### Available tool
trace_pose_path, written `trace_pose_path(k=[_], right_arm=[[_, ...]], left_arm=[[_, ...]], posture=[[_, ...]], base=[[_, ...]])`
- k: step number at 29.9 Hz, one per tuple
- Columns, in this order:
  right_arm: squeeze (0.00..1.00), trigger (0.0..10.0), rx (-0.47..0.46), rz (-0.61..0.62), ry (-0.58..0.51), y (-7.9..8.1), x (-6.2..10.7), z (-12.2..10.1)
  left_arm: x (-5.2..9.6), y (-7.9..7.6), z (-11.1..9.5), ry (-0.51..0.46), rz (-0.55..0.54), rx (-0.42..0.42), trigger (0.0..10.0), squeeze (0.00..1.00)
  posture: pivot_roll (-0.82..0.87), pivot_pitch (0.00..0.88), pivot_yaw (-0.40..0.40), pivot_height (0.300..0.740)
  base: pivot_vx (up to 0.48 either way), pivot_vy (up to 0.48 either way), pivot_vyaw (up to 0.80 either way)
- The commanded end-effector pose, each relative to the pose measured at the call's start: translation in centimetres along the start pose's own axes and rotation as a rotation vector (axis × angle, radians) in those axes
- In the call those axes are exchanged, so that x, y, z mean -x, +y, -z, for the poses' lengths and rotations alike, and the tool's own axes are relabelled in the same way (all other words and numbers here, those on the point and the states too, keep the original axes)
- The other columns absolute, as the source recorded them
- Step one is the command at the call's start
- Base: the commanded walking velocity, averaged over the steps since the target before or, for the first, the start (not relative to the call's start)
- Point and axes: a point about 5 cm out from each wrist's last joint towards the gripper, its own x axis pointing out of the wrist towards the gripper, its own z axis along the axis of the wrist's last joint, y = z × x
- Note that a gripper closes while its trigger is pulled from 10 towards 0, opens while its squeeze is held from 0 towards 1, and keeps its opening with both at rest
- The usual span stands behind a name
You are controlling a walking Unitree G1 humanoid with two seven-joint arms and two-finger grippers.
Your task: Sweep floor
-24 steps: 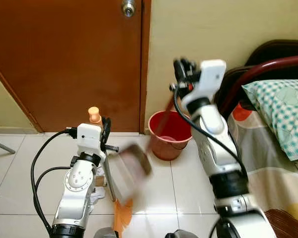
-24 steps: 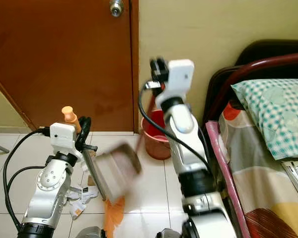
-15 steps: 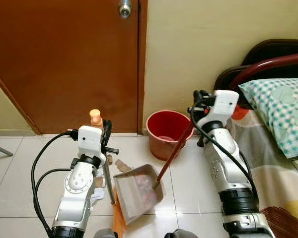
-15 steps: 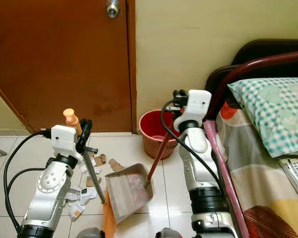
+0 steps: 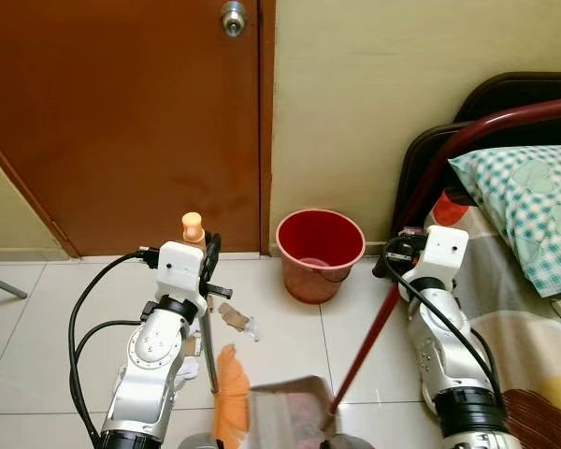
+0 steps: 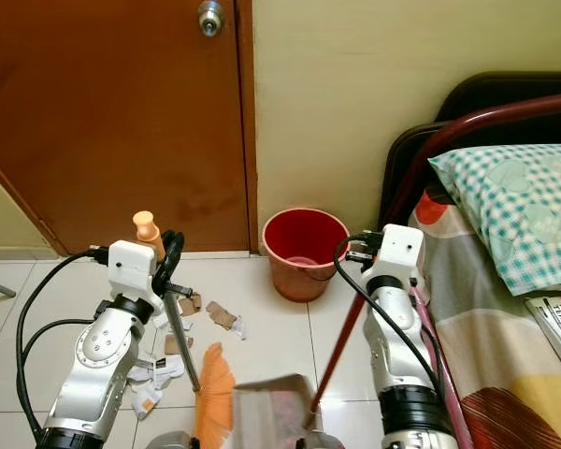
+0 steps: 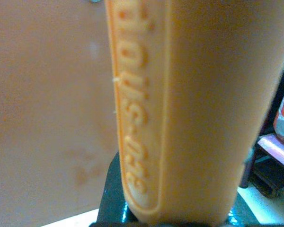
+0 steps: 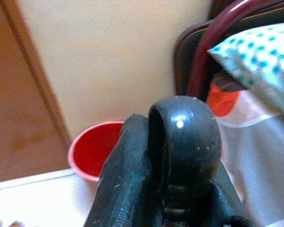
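Observation:
My left gripper [image 5: 207, 260] is shut on the broom's thin shaft just under its orange handle top [image 5: 193, 225]. That orange handle [image 7: 180, 109] is pressed close against the left wrist camera. The broom's orange bristles [image 5: 228, 405] rest on the tiles. My right gripper [image 5: 399, 253] is shut on the top of the dustpan's long red handle [image 5: 365, 351], whose black end [image 8: 182, 137] shows in the right wrist view. The grey dustpan [image 5: 285, 423] lies low on the floor beside the bristles. Brown and white scraps [image 5: 234, 318] lie on the tiles in front of the broom.
A red bucket [image 5: 320, 253] stands against the yellow wall, right of the brown door [image 5: 122, 122]. A bed with a dark red frame [image 5: 467, 140] and a checked pillow [image 5: 528, 206] runs along the right. More white scraps [image 6: 154, 372] lie by my left arm.
The dustpan, raised near the bucket at first, came down to the floor and slid back toward me. My right arm dropped with it. The broom shifted slightly right.

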Motion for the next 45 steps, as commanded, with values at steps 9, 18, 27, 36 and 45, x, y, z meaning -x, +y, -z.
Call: trace_pose_path(k=[9, 18, 27, 36, 45], right_arm=[[0.00, 10.0, -0.060, -0.019, -0.032, 0.8, -0.2, -0.5], [0.00, 10.0, -0.090, -0.004, -0.029, 1.0, -0.9, -0.9], [0.00, 10.0, -0.081, -0.011, -0.030, 1.0, -0.6, -0.8], [0.00, 10.0, -0.077, -0.018, -0.013, 0.6, -0.1, -0.6], [0.00, 10.0, 0.028, -0.048, 0.006, -2.3, 2.4, 0.0]], left_arm=[[-1.5, -0.3, -3.7, -0.144, -0.016, -0.100, 10.0, 0.00], [-2.1, -1.0, -4.3, -0.163, 0.009, -0.116, 10.0, 0.00], [-3.7, -2.1, -5.5, -0.245, 0.054, -0.184, 10.0, 0.00], [-5.3, -3.7, -5.4, -0.281, 0.154, -0.264, 10.0, 0.00], [-5.9, -7.2, -2.7, -0.268, 0.395, -0.424, 10.0, 0.00]], posture=[[-0.01, 0.050, 0.005, 0.740], [0.00, 0.054, 0.006, 0.740], [-0.01, 0.057, -0.002, 0.740], [-0.03, 0.068, -0.009, 0.740], [-0.08, 0.082, -0.005, 0.740]], base=[[0.000, 0.000, 0.00], [0.000, 0.000, 0.00], [0.000, 0.000, 0.00], [0.000, 0.000, 0.00], [0.000, 0.000, 0.00]])
